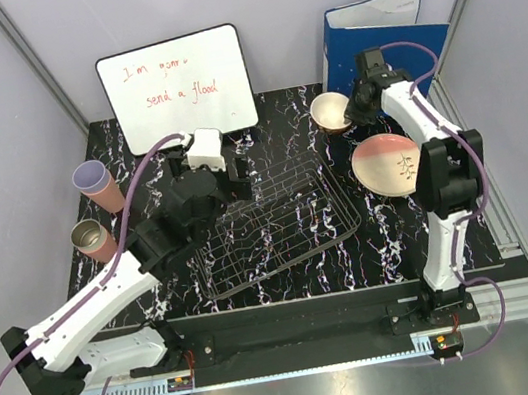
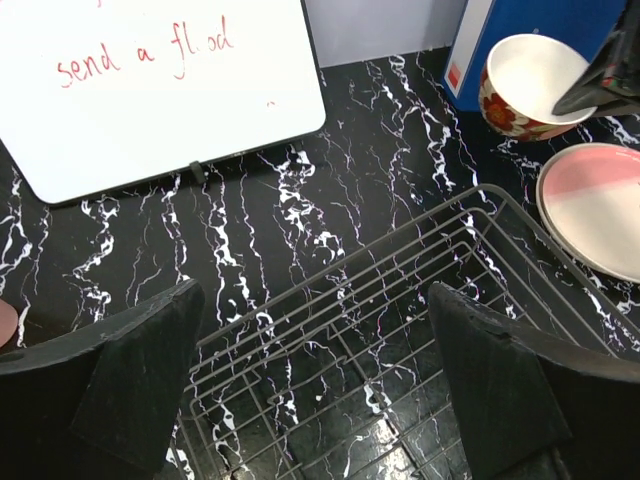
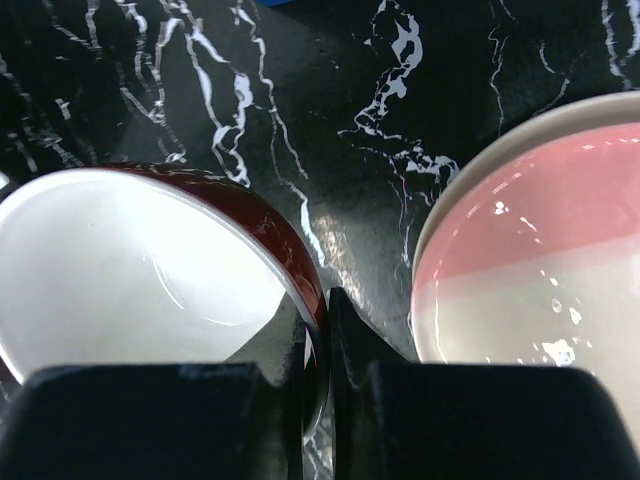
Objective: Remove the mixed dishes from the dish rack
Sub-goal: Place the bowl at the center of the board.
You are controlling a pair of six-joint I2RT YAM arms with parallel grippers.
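Note:
The dish rack (image 1: 280,230) (image 2: 400,300) lies mid-table with nothing on its wire grid. My left gripper (image 1: 217,187) (image 2: 315,300) hangs open over the rack's far left corner. At the back right, my right gripper (image 1: 356,111) (image 3: 325,300) is shut on the rim of the small cream-and-brown bowl (image 1: 329,111) (image 2: 525,85) (image 3: 130,270), one finger inside and one outside. A cream-pink plate (image 1: 387,165) (image 2: 600,205) (image 3: 540,270) lies on the table just right of the rack. A lavender tumbler (image 1: 91,176) and a pink tumbler (image 1: 94,239) stand at the left edge.
A whiteboard (image 1: 177,88) with red writing leans at the back left. A blue folder (image 1: 385,40) stands behind the bowl. Grey walls close in on both sides of the black marbled table (image 1: 283,128).

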